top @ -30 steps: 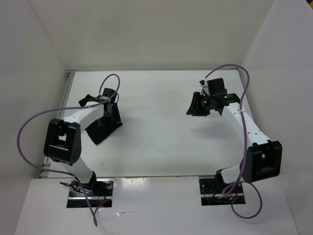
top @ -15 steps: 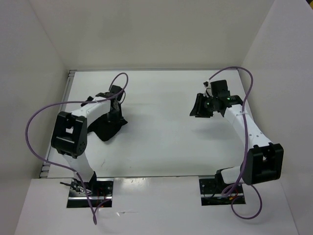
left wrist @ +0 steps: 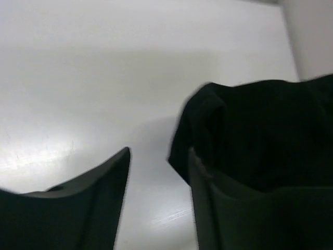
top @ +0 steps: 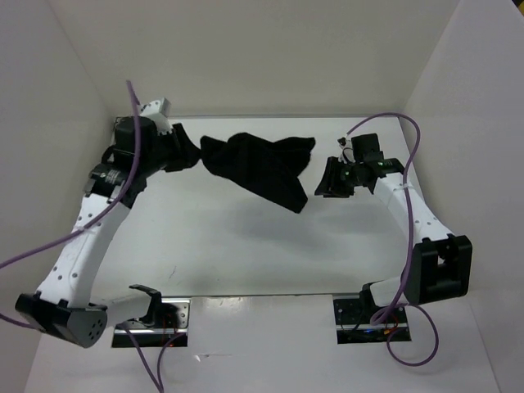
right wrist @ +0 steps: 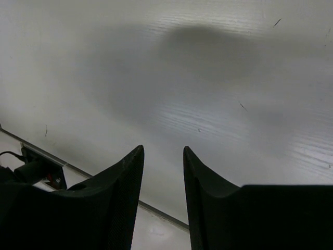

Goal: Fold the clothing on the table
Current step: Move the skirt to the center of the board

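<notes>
The clothing [top: 260, 168], a crumpled black cloth, spreads in the air above the back middle of the white table [top: 246, 254], with a soft shadow on the table in front of it. My left gripper [top: 187, 152] is high at the back left, right at the cloth's left tip. In the left wrist view its jaws [left wrist: 158, 156] stand apart with bare table between them, and the clothing [left wrist: 260, 130] bunches beyond the right finger [left wrist: 208, 198]. My right gripper [top: 327, 180] hangs open just right of the cloth. In its wrist view only table [right wrist: 208, 78] shows between the fingers [right wrist: 164, 151].
White walls close in the table at the back, left and right. A metal strip [top: 119, 131] runs along the left edge. The two arm bases [top: 151, 323] [top: 368, 315] sit at the near edge, and purple cables [top: 405, 139] loop off both arms.
The left arm has swung up and back to the far left. The cloth, bunched under that gripper a second ago, now stretches out in the air above the back middle. The right arm has barely moved.
</notes>
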Motion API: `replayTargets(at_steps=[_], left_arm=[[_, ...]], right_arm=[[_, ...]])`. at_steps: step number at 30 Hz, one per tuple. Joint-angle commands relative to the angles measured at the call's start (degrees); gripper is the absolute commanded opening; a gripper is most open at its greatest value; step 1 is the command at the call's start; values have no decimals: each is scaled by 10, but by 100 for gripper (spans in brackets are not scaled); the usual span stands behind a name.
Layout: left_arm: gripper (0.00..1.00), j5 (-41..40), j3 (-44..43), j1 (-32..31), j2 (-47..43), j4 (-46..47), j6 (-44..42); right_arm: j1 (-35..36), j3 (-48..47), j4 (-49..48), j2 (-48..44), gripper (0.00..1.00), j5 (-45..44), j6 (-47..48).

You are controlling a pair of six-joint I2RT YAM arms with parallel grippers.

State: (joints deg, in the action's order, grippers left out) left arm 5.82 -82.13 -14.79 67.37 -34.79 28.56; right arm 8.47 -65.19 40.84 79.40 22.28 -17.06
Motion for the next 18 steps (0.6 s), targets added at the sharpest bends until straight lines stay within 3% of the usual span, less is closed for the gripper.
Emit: replayTargets(at_steps=[1,7,18], left_arm=[[60,-8,112,9,83,-42,27],[63,4,211,9,126,1,55],[64,84,215,-10,119,59,55]], right_arm=[[-3,-7,-16,0,42,18,4],[-3,3,-16,-24,42,18,4],[-3,15,-11,-45,47,8,-1]])
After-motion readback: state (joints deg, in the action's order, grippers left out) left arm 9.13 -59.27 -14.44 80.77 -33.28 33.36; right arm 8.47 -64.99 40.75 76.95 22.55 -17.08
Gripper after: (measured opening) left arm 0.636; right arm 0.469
